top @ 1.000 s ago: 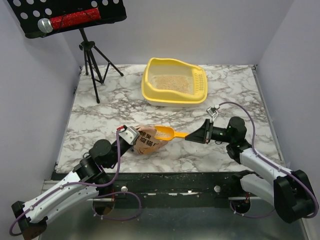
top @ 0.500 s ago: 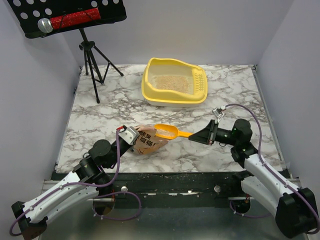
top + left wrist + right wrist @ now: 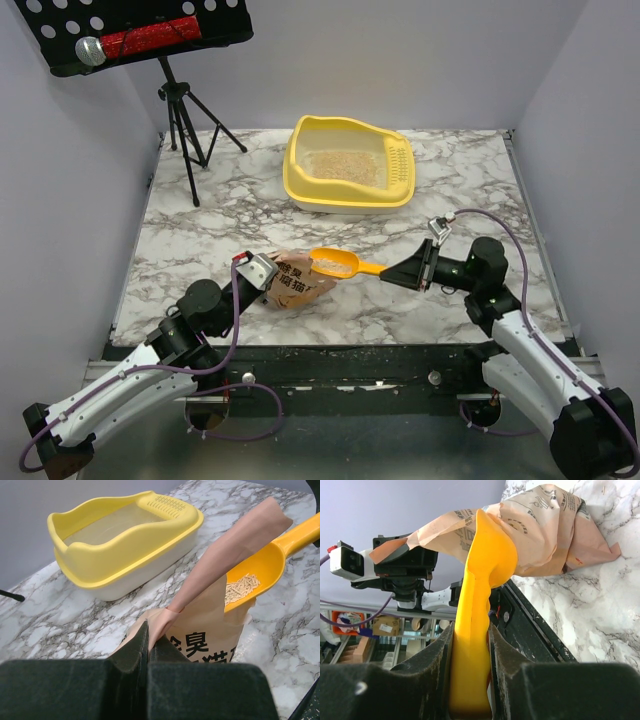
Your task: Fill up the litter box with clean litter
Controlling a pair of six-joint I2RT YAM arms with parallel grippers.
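Observation:
The yellow litter box stands at the back of the marble table, also in the left wrist view, with pale clean litter inside. My left gripper is shut on a fold of the tan-pink bag, holding its mouth up. My right gripper is shut on the handle of the yellow-orange scoop. The scoop's bowl rests at the bag's mouth and carries a small heap of litter pellets. In the right wrist view the scoop sits between the fingers, its bowl against the bag.
A black tripod stand with a perforated tray holding a red microphone is at the back left. The table's near edge is a dark rail sprinkled with spilled grains. Walls close in left and right.
The right arm has risen slightly with the scoop, its bowl still at the bag's mouth. The left gripper and bag have stayed put.

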